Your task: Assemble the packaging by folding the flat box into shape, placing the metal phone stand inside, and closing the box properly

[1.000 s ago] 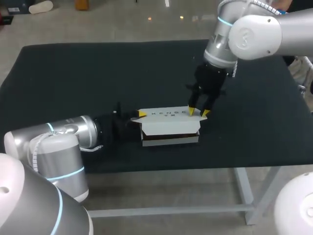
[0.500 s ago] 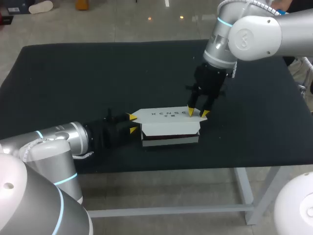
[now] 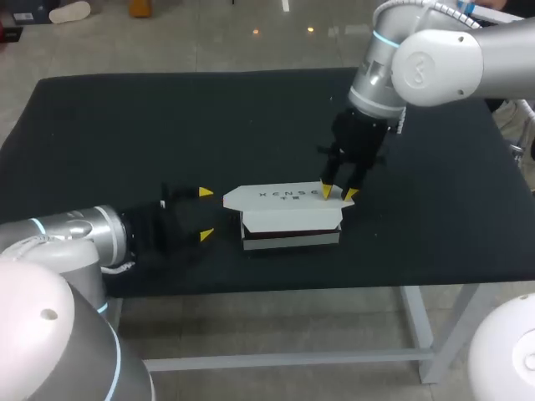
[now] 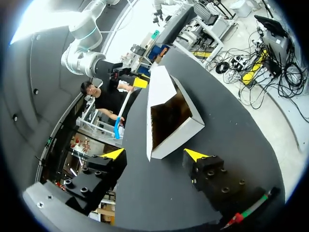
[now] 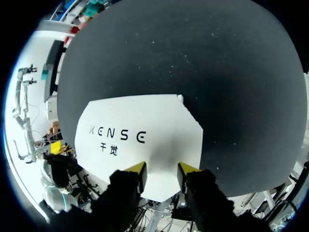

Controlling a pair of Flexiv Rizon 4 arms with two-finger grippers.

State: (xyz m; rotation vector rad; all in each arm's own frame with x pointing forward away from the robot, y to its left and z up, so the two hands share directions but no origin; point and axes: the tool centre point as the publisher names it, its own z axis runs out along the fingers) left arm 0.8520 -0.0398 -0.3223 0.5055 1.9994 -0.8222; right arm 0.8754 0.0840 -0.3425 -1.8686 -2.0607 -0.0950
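Observation:
The white box [image 3: 291, 221] sits flat near the table's front edge, and its printed lid panel [image 3: 280, 197] ends in a pointed flap on the left. My right gripper [image 3: 338, 194] comes down from above, and its open fingertips rest on the lid's [image 5: 135, 137] right end. My left gripper [image 3: 206, 214] hovers above the table left of the box, open and clear of it. In the left wrist view the box's open end [image 4: 169, 116] shows a dark inside just ahead of that gripper [image 4: 154, 154]. No phone stand is visible.
The black table [image 3: 125, 134] stretches bare behind and to both sides of the box. Its front edge [image 3: 276, 288] runs close below the box and my left arm.
My left gripper has opened wide and drawn back leftward, away from the box's left end. The right gripper and the box have stayed put.

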